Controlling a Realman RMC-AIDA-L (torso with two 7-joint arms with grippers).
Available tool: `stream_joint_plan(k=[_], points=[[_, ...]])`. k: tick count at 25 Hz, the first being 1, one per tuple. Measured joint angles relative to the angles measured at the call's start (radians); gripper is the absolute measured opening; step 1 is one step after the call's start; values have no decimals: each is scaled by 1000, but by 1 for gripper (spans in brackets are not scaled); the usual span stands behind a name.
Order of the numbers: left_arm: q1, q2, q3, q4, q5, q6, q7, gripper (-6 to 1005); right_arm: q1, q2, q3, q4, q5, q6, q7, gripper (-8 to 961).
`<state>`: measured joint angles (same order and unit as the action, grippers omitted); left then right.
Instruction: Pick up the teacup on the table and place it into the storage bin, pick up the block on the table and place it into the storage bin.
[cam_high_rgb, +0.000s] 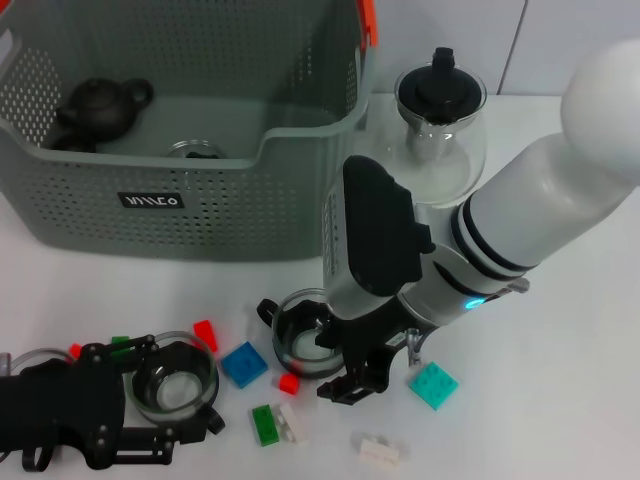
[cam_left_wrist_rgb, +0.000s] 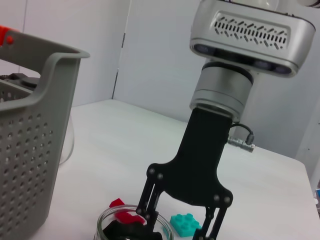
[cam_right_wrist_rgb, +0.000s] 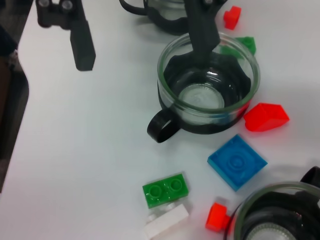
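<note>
label (cam_high_rgb: 152, 200) | small black tag with white lettering | on front wall of grey storage bin (cam_high_rgb: 230, 215), at about 10 o'clock in head view | lettering not legible | no other text readable

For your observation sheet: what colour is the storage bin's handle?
Orange, on the storage bin; handle clearest in the head view.

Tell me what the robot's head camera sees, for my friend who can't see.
Both grippers reach at glass teacups: the left gripper around one teacup, the right gripper at another. Colored blocks lie between, the grey storage bin behind.
</note>
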<state>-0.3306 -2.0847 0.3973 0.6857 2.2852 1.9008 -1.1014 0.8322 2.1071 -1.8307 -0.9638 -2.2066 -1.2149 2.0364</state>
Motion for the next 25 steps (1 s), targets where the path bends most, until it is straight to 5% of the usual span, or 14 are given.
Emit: stream_joint_plan(k=[14,20,25], points=[[0,0,0,0,-1,0,-1,855,-9,-3,-2,-6,1,9,-3,444],[0,0,0,0,-1,0,-2,855,-18,-6,43,-46,5,-34,-5,183],[-1,0,0,0,-1,0,-3,856,-60,-8,228,-173,20,-186,-24,58]])
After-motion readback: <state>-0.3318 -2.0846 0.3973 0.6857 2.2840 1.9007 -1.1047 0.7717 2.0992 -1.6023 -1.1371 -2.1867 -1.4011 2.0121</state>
